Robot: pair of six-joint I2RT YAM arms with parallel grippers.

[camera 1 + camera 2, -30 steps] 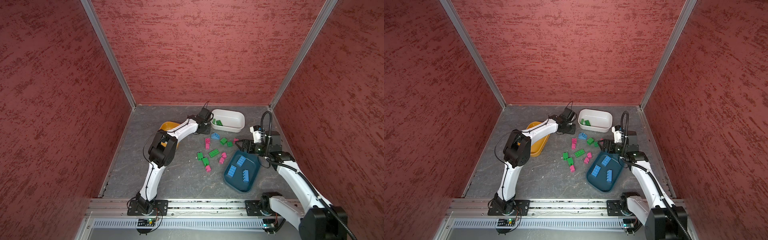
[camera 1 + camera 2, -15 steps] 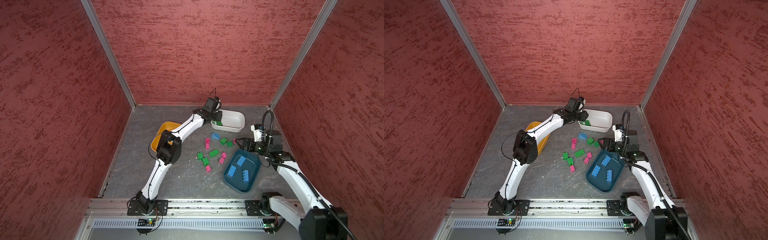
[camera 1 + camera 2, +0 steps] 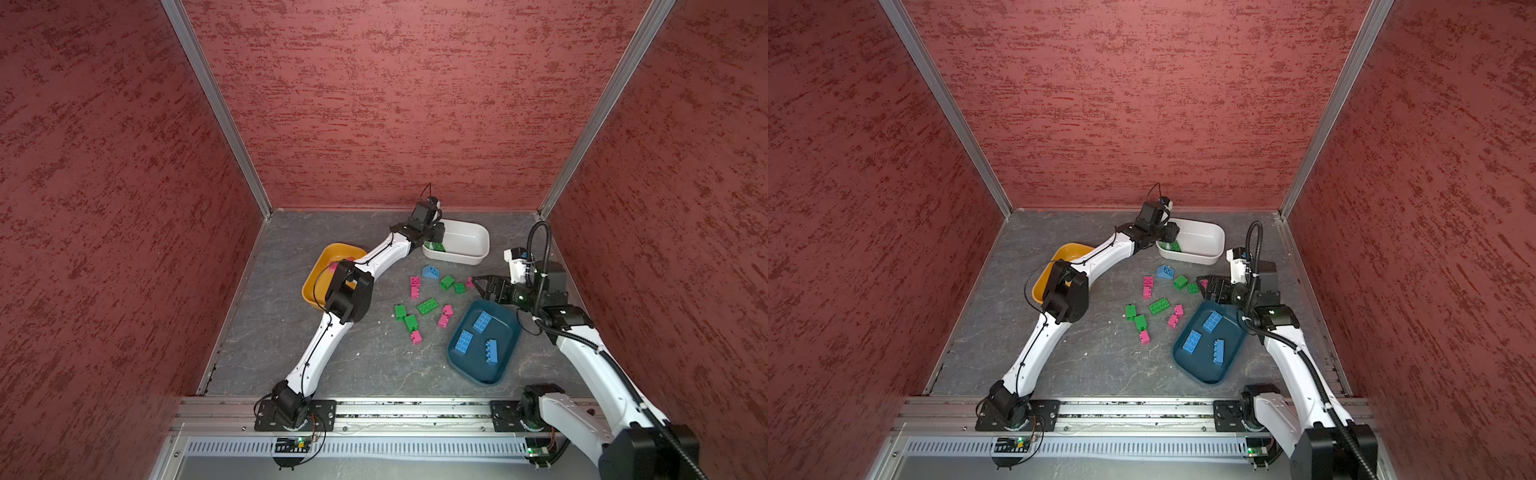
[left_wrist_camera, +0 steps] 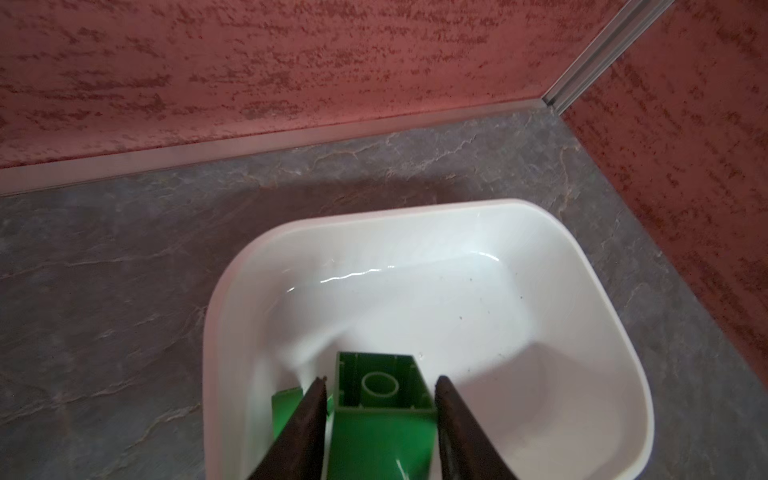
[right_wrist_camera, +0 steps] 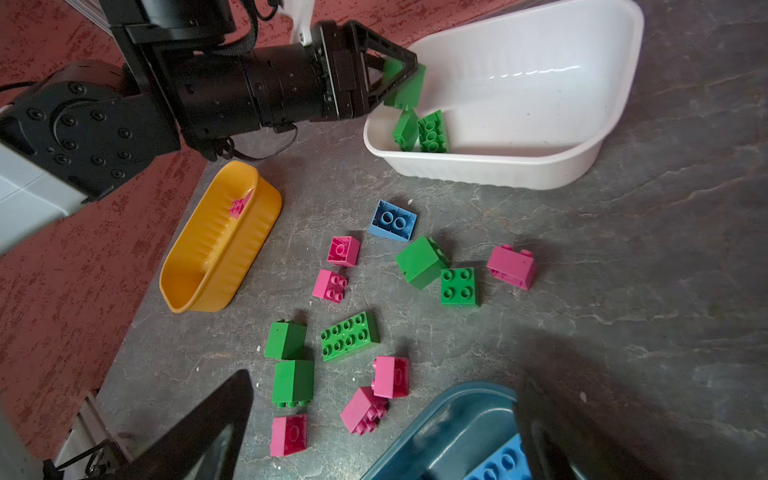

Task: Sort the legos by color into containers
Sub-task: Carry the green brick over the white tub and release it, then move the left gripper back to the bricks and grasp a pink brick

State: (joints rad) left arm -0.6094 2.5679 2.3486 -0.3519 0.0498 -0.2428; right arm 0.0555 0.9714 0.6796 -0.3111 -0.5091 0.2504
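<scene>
green lego between parted left claw over white bin rim | right claw wide, empty, near teal bin edge

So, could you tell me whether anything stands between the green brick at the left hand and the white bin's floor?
Nothing blocks it. The green brick sits at the left hand over a corner of the white bin; only two green bricks lie on its floor below, so it may land on them.
</scene>
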